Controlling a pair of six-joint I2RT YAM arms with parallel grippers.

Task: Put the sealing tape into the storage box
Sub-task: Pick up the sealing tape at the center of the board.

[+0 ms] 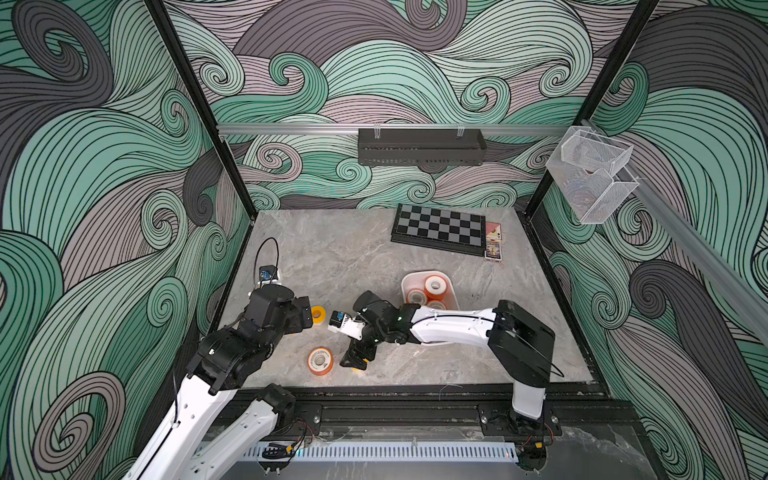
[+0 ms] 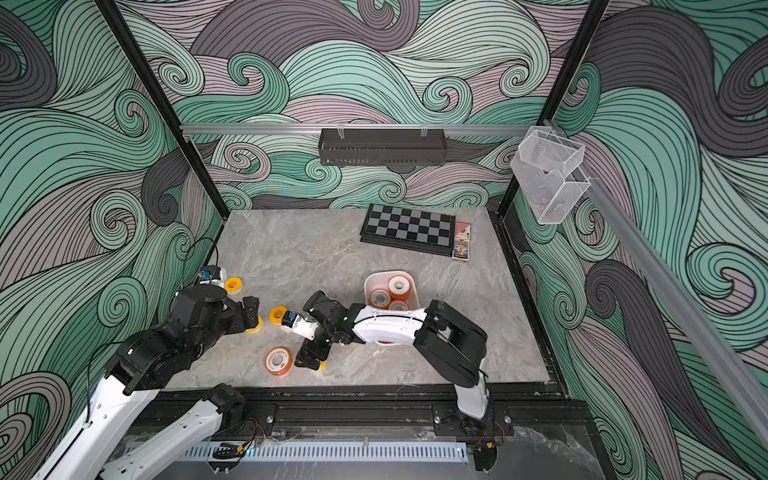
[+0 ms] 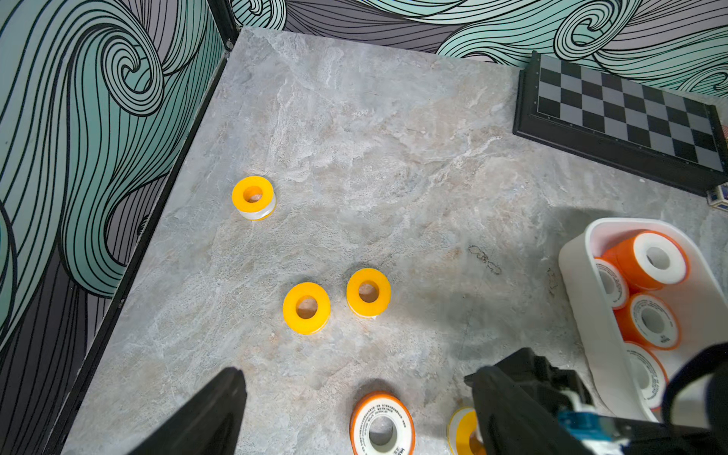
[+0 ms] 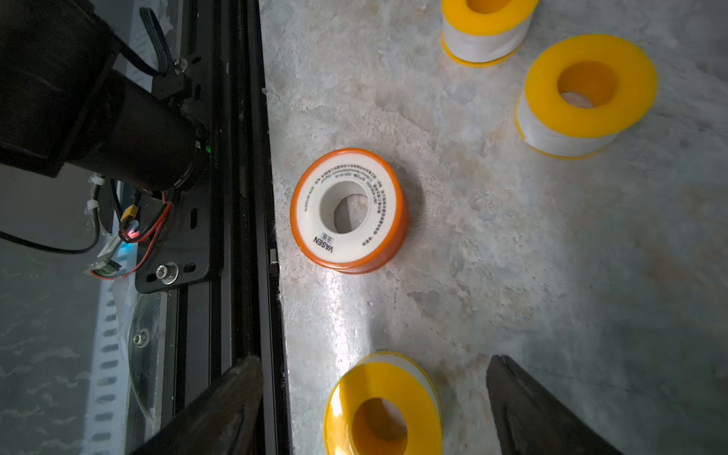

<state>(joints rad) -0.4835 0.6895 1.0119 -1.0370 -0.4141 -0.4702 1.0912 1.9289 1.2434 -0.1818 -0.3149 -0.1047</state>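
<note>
Right gripper [image 4: 374,357] wide; spools [image 3: 650,260] in box [image 3: 587,299]

A small yellow plastic spool [image 4: 382,413] lies on the grey marbled tabletop [image 4: 551,275], between the fingers of the right gripper [image 4: 374,394]. Just ahead of that gripper sits an orange-rimmed white-faced spool [image 4: 348,210], with two more yellow spools [image 4: 587,90] beyond it. The shallow white plastic tray [image 3: 587,299], holding several orange-rimmed spools [image 3: 650,260], stands farther back, to the right of the left gripper [image 3: 354,374].
</note>
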